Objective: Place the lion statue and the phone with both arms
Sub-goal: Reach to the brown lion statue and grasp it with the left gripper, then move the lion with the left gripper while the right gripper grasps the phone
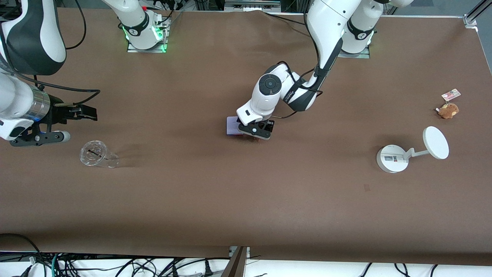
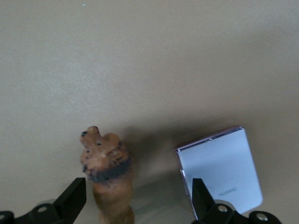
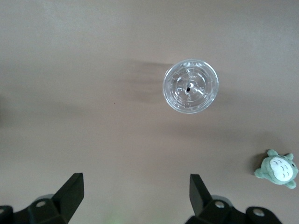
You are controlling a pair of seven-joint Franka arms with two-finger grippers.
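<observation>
The lion statue [image 2: 108,179], brown-orange with a darker mane, is on the table between the open fingers of my left gripper [image 2: 138,200], nearer one finger and touched by neither. The phone [image 2: 223,169], with its pale lavender face up, lies flat beside the lion. In the front view the left gripper [image 1: 256,132] is low over the middle of the table, the phone [image 1: 232,125] shows at its side, and the hand hides the lion. My right gripper [image 1: 85,112] waits open and empty in the air at the right arm's end; it also shows in the right wrist view [image 3: 135,193].
A clear plastic cup [image 1: 96,154] stands below the right gripper and shows in the right wrist view [image 3: 190,86]. A grey-green plush toy [image 3: 276,169] lies near it. A white round-based stand [image 1: 392,158] and a tan plush with a tag [image 1: 448,110] are at the left arm's end.
</observation>
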